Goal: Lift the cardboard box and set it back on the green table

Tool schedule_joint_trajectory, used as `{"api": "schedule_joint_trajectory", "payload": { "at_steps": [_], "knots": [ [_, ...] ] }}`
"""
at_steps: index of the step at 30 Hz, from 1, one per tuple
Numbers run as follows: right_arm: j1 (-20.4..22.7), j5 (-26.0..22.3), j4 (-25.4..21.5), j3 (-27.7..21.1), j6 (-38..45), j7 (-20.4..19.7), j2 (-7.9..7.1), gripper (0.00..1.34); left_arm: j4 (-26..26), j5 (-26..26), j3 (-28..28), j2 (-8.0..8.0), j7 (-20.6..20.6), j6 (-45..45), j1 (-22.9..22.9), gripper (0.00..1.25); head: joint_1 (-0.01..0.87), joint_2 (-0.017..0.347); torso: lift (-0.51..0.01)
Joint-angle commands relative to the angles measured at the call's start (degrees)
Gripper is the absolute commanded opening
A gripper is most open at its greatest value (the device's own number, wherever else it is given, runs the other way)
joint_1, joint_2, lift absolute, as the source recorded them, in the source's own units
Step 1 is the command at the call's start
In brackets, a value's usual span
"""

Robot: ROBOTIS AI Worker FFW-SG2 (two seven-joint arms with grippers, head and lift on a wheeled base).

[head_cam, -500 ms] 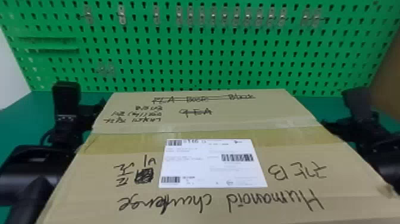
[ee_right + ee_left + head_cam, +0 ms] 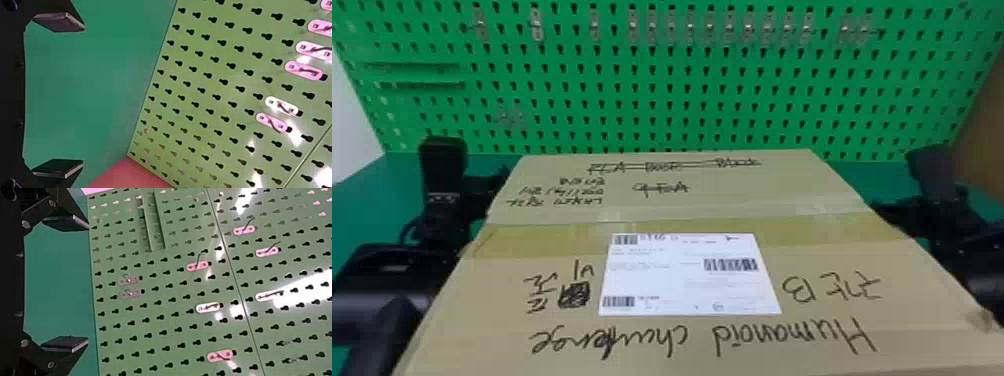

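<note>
Cardboard box [image 2: 692, 200] sits between left arm [image 2: 387, 295] and right arm [image 2: 967, 265], before the back edge of the counter [image 2: 362, 200], likely for side-squeezing, since left claw [image 2: 88, 283] and right claw [image 2: 83, 95] gape empty.

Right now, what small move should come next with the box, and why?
Probably ease the left arm and right arm slightly inward together: the cardboard box lies between them, and the left gripper and right gripper stand open and empty, so side pressure seems the likely hold. Side contact is unclear.
</note>
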Motion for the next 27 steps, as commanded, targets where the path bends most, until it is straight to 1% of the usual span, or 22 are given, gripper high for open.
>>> {"api": "schedule_joint_trajectory", "payload": {
  "at_steps": [1,8,12,17,21,27],
  "knots": [
    [0.0,0.0,0.0,0.0,-0.1,0.0,0.0,1.25,0.0,0.0,0.0,-0.01,0.0,0.0,0.0,1.0,0.566,0.054,-0.183],
    [0.1,0.0,0.0,-0.1,-0.1,0.0,0.0,1.25,0.0,0.0,0.0,-0.01,0.0,0.0,0.0,1.0,0.566,0.054,-0.183],
    [0.5,-0.2,-0.3,-0.5,-0.5,0.0,0.44,1.25,0.0,0.0,0.0,-0.01,0.0,0.0,0.0,1.0,0.566,0.054,-0.183],
    [0.6,-0.4,-0.4,-1.0,-1.0,0.0,1.32,1.25,0.0,0.0,0.0,-0.01,0.0,0.0,-0.1,1.0,0.566,0.054,-0.183],
    [0.6,-0.6,-0.4,-2.0,-1.6,0.0,2.55,1.25,0.0,0.0,0.0,-0.01,0.0,0.0,-0.2,1.0,0.566,0.054,-0.183],
    [0.7,-1.1,-0.4,-2.4,-2.0,0.0,3.78,1.25,0.0,-0.1,-0.1,-0.01,0.0,0.0,-0.3,1.0,0.566,0.054,-0.183]
  ]
}}
